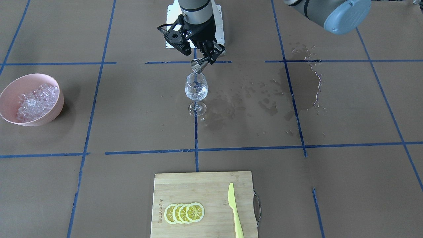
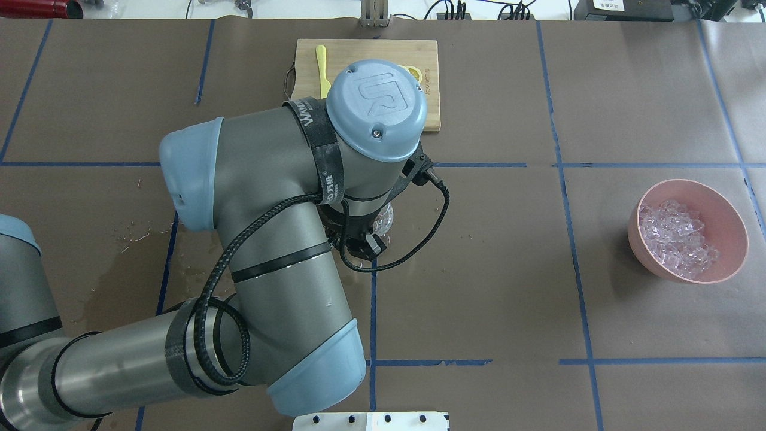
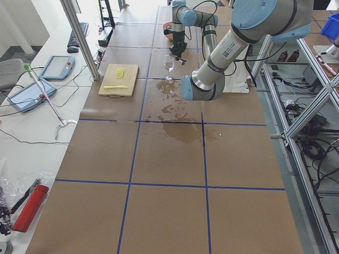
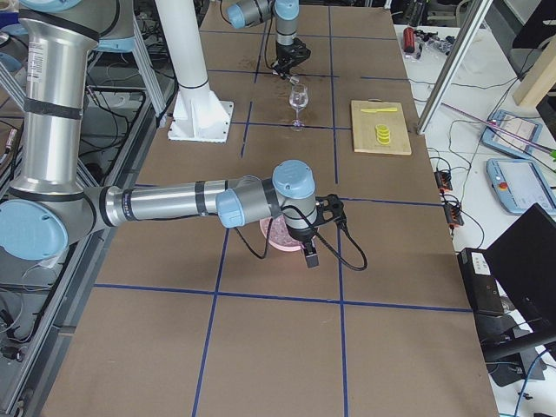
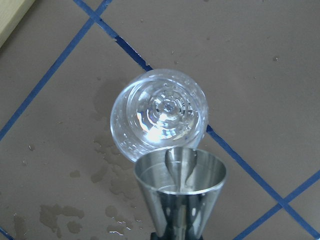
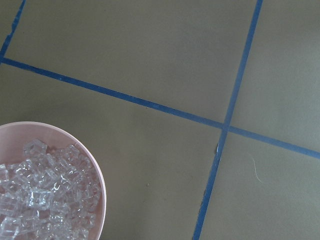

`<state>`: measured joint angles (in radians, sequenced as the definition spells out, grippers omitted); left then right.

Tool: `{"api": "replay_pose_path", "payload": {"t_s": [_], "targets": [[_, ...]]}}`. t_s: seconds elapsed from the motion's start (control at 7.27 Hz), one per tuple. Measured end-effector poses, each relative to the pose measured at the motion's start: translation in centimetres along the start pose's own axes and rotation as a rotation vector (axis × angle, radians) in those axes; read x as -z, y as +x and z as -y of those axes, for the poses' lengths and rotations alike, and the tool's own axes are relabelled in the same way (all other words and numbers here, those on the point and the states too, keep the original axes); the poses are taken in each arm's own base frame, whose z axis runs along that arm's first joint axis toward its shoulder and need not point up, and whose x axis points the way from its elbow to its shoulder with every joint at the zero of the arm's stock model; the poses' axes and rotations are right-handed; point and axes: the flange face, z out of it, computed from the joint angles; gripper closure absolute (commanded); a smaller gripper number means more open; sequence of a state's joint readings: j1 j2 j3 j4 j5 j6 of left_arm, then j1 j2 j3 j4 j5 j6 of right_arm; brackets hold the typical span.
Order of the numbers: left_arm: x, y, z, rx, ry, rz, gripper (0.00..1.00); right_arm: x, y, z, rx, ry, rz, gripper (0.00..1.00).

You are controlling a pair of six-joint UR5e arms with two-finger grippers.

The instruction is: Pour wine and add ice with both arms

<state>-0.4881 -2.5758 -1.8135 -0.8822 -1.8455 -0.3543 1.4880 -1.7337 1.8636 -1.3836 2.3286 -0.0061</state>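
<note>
My left gripper (image 1: 210,57) is shut on a small metal jigger (image 1: 199,66), tilted mouth-down just above the rim of a stemmed wine glass (image 1: 196,87). The left wrist view shows the jigger (image 5: 180,185) at the near edge of the glass (image 5: 159,112), which holds a little clear liquid. The ice (image 1: 34,100) is a heap of small clear cubes in a pink bowl (image 1: 49,115). My right gripper (image 4: 309,254) hangs beside that bowl (image 4: 276,239) and shows only in the exterior right view. I cannot tell whether it is open or shut. The right wrist view shows the ice (image 6: 40,200) at lower left.
A wooden cutting board (image 1: 198,185) with lemon slices (image 1: 184,213) and a yellow knife (image 1: 235,211) lies across the table from the robot. Wet patches (image 1: 297,86) mark the brown paper on the robot's left of the glass. The white base plate (image 1: 172,19) is behind the glass.
</note>
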Motion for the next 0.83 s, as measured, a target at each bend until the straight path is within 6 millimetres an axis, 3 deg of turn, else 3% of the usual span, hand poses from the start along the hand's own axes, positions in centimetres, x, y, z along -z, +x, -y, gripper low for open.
{"api": "replay_pose_path", "payload": {"t_s": [0.41,0.83], "targets": [[1.0,-3.1,-3.2,-0.034,0.090,-0.010,1.00,0.0,0.0,0.1,0.001,0.001,0.000,0.00],[-0.6,-9.0,-7.9,-0.058,0.316,-0.020,1.00,0.0,0.0,0.1,0.000,0.001,0.000,0.00]]}}
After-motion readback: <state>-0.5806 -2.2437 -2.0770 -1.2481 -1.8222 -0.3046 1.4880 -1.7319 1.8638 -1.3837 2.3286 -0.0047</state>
